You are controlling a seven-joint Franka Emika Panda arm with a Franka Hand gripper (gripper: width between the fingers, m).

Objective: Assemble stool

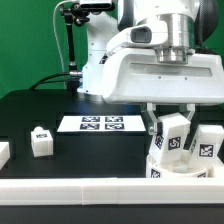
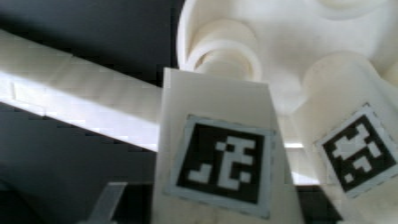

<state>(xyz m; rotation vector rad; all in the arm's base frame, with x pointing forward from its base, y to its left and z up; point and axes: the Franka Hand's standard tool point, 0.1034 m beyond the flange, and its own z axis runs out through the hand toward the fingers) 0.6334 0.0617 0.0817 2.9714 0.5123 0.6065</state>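
Note:
My gripper (image 1: 172, 124) is shut on a white block leg (image 1: 173, 137) and holds it upright over the round white seat (image 1: 176, 168) at the exterior view's lower right. A second leg (image 1: 208, 141) stands on the seat just to the right of the held one. In the wrist view the held leg (image 2: 221, 150) fills the middle with its tag facing the camera. The second leg (image 2: 358, 146) is beside it and the seat (image 2: 285, 45) lies beyond. My gripper (image 2: 222, 214) has one finger (image 2: 118, 203) showing beside the leg. A small white block with a round knob on top lies loose on the black table at the left.
The marker board (image 1: 100, 123) lies flat in the middle of the table. A white border rail (image 1: 70, 192) runs along the front edge. Another white part (image 1: 4, 152) sits at the far left edge. A black stand (image 1: 72, 40) rises at the back.

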